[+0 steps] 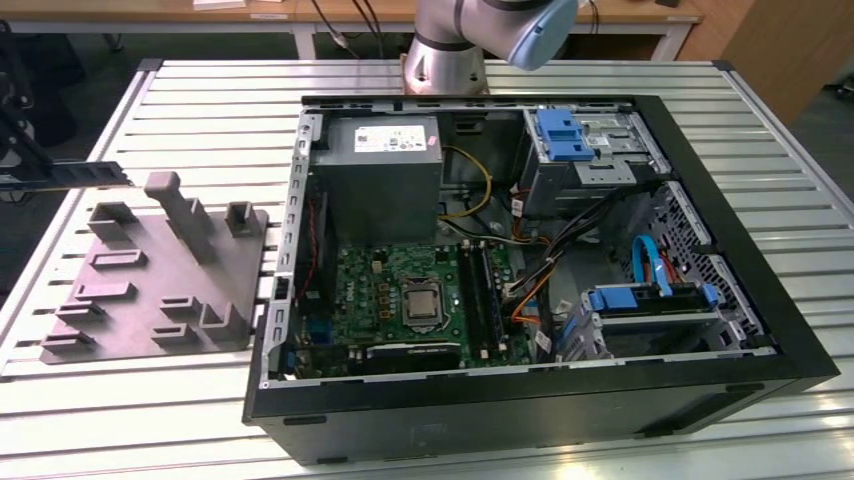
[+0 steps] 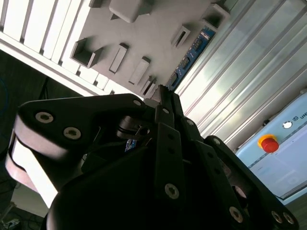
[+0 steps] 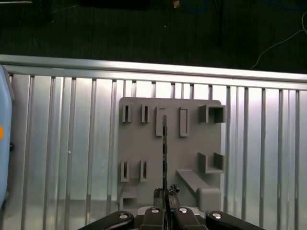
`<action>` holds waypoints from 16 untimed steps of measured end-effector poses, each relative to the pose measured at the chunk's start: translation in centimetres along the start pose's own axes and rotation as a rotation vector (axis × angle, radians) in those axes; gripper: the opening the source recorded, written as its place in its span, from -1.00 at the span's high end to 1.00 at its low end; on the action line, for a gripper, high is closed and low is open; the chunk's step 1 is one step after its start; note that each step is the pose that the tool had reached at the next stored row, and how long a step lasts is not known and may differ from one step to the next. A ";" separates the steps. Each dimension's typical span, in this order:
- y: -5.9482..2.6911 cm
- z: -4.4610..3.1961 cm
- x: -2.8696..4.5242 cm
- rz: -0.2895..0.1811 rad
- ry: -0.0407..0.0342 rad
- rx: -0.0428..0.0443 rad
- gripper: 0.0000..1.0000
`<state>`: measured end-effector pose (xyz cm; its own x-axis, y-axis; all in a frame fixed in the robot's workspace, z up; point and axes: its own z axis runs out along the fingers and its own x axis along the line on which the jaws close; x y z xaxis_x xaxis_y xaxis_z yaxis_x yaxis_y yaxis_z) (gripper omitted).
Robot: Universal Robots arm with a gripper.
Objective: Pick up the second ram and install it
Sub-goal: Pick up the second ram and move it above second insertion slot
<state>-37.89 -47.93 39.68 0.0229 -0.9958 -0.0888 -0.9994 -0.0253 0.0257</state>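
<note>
slatted metal table (image 1: pixel 160 420): work surface, bearing every item below.

gripper (image 3: pixel 164 192): on the exterior view's left, well apart from the open computer case (image 1: pixel 467 420). fingers clenched on one end of the second ram.

second ram (image 1: pixel 83 175): thin dark stick, lifted clear, farther from the case than the tray. edge-on in the first wrist view.

grey holder tray (image 1: pixel 134 300): slotted block, just beside the case's wall.

motherboard (image 1: pixel 400 300): inside the case. long memory slots (image 1: pixel 483 290) run beside the processor socket.

step, as judged: pick-up done, transfer to the case in hand.

next move, as judged: calls for aligning the stick with a free slot, then a straight press. which slot is free cannot be told.
</note>
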 end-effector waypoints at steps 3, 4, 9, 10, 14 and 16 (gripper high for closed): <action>-0.75 -0.02 0.02 0.000 0.0000 0.0000 0.73; -1.00 -0.03 0.02 0.000 0.0000 0.0000 0.73; -2.14 -0.06 0.05 0.000 0.0000 -0.0001 0.73; -2.36 -0.07 0.05 0.000 0.0000 0.0000 0.73; -3.33 -0.09 0.07 0.000 0.0000 0.0000 0.73; -3.86 -0.11 0.09 0.000 0.0000 0.0000 0.73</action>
<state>-34.02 -47.93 39.67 0.0230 -0.9958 -0.0889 -0.9993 -0.0253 0.0256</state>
